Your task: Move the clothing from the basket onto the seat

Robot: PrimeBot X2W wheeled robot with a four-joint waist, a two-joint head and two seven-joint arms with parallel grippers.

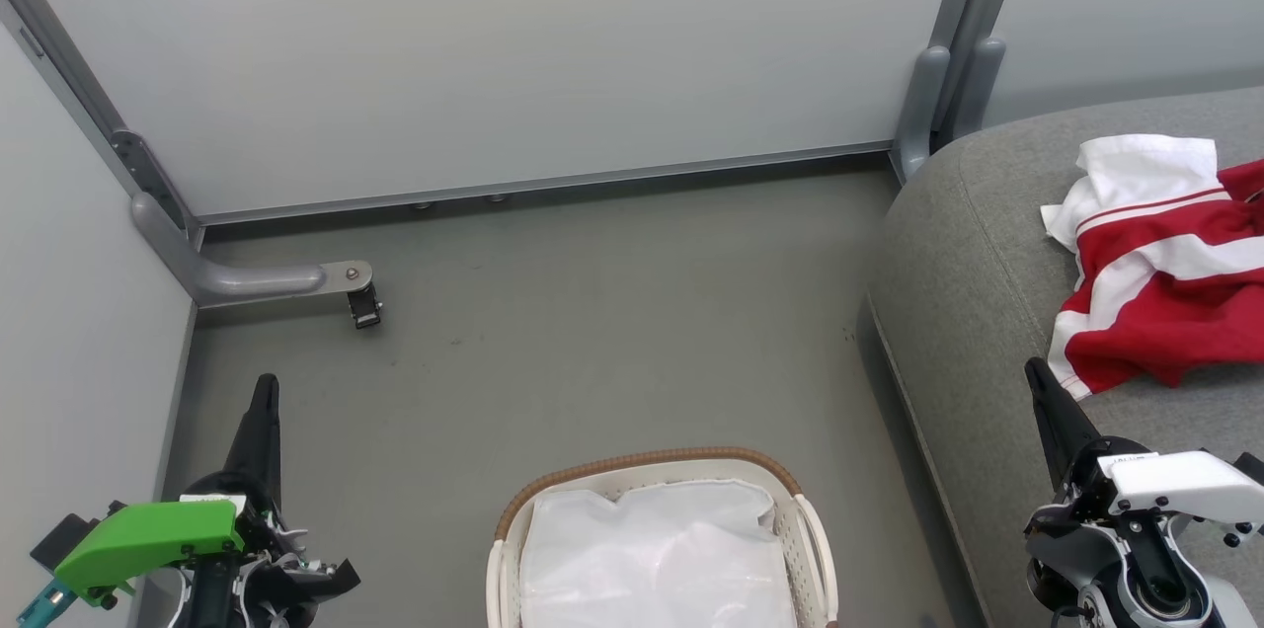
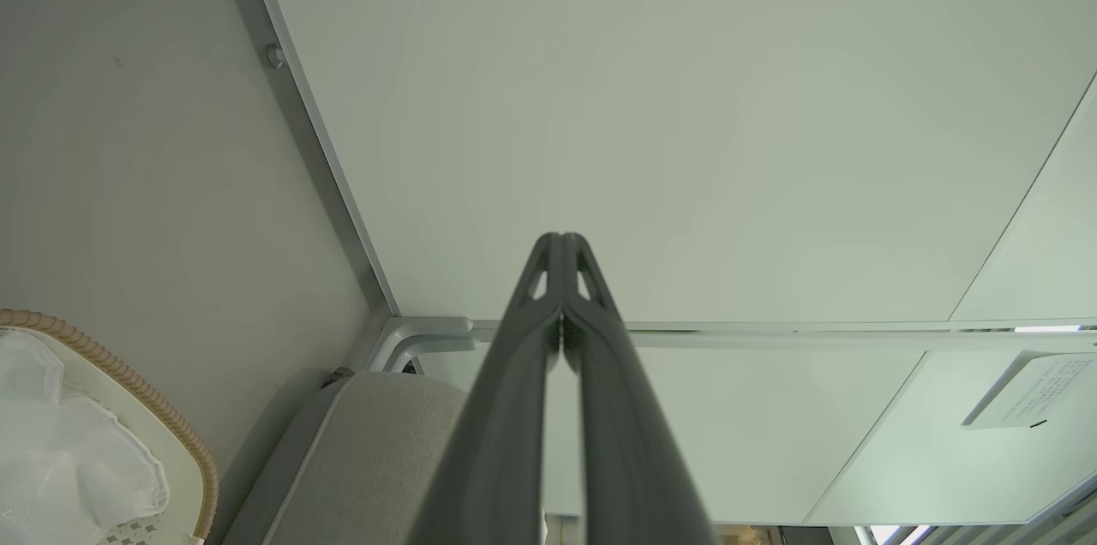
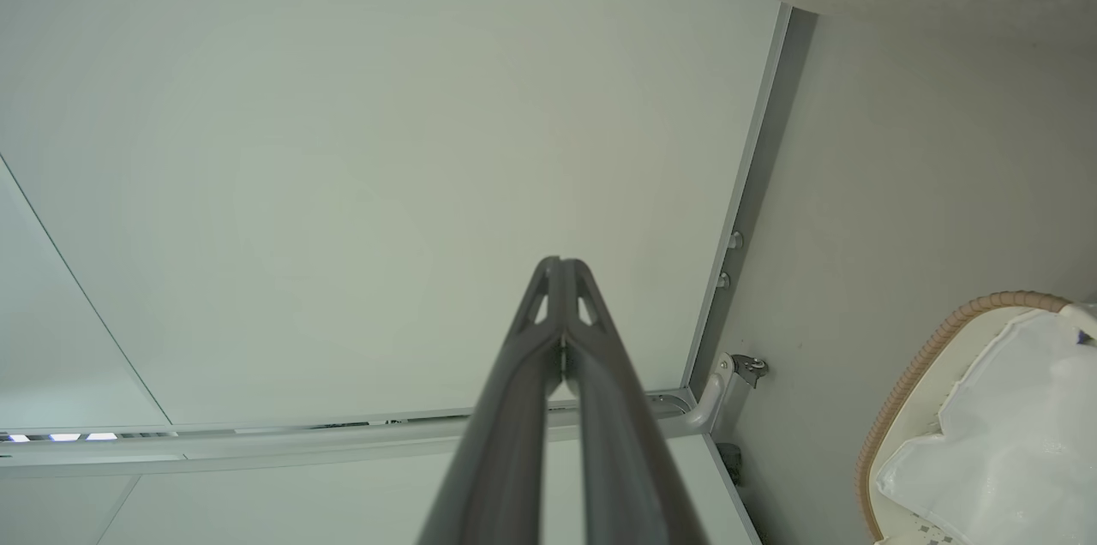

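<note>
**A:** What's left of the basket (image 1: 647, 463)?
**B:** The left gripper (image 1: 265, 386) is there over smooth grey floor (image 1: 612, 312). Its two long dark fingers are closed tip to tip, holding nothing.
**A:** The basket itself?
**B:** Oval white perforated plastic with a brown woven rim. A thin crumpled plastic sheet (image 1: 657, 559) lies inside. The near half is cut off.
**A:** To its right?
**B:** The seat (image 1: 968, 292), grey woven fabric with a rounded edge. The right gripper (image 1: 1035, 373) is over it, fingers pressed together and empty. I can't tell whether it touches the hem beside it. The clothing (image 1: 1155, 302), soft red with white panels, lies rumpled there, partly cropped.
</note>
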